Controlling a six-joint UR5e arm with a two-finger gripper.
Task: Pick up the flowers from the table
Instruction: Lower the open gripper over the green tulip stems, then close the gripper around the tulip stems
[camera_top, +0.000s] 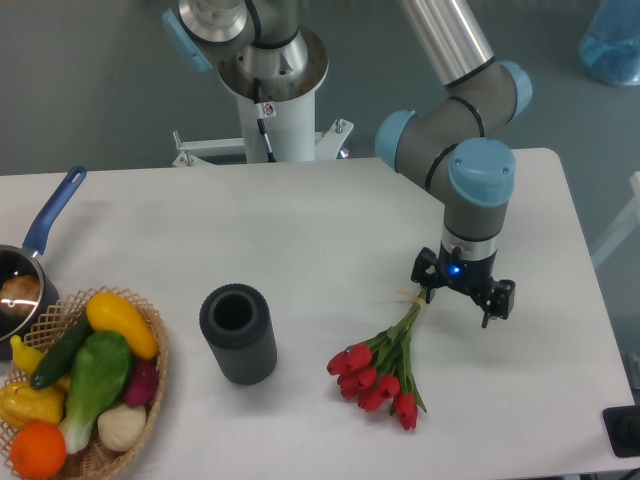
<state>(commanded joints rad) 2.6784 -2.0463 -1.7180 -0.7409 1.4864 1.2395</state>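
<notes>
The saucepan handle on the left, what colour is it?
Blue. The saucepan handle shows clearly in the fixed camera view, angled up from the pan at the table's left edge.

On the white table the flowers lie right of a dark cylinder. The gripper, jaws apart, hangs at the stem ends. A vegetable basket sits near left.

Grey floor lying behind a white work surface

A dull grey-blue floor is filling the upper part of the view, evenly lit with soft shadows. A white pedestal is standing on a bolted metal foot beyond the far edge. Something translucent blue is showing in the top right corner, too cropped to identify.
</notes>
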